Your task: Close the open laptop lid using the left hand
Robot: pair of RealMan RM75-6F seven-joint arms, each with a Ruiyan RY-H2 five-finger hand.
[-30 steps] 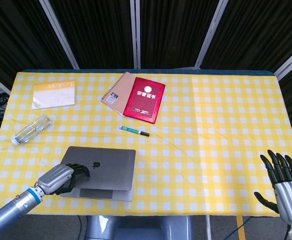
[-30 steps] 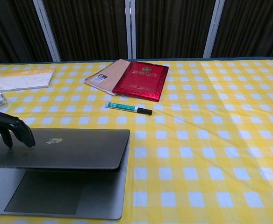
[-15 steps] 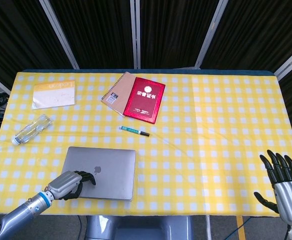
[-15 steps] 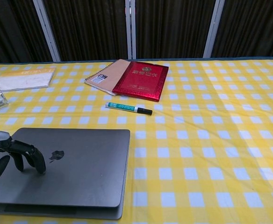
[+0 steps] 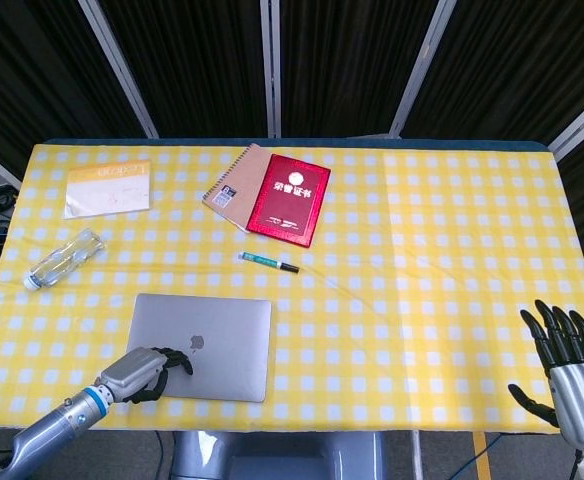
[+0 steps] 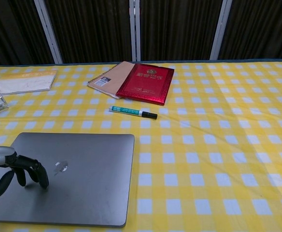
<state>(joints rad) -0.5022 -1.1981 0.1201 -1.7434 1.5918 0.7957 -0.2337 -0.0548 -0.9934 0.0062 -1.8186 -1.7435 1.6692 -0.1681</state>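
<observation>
A grey laptop [image 5: 207, 333] [image 6: 78, 174] lies at the table's near left with its lid flat down on its base. My left hand [image 5: 149, 370] [image 6: 16, 168] sits at the lid's near left part, fingers curled down, and its dark fingertips [image 6: 42, 181] touch the lid beside the logo. It grips nothing. My right hand [image 5: 570, 372] hovers off the table's near right corner with fingers spread and nothing in it; the chest view does not show it.
A red booklet [image 5: 290, 199] lies on a spiral notebook [image 5: 235, 184] at the back centre. A teal marker [image 5: 269, 262] lies just beyond the laptop. A plastic bottle [image 5: 64, 259] and a yellow pad [image 5: 108, 188] are at the left.
The lid has gone from partly raised to flat on the base under my left hand, which moved down and toward the near edge. The right hand stayed still.
</observation>
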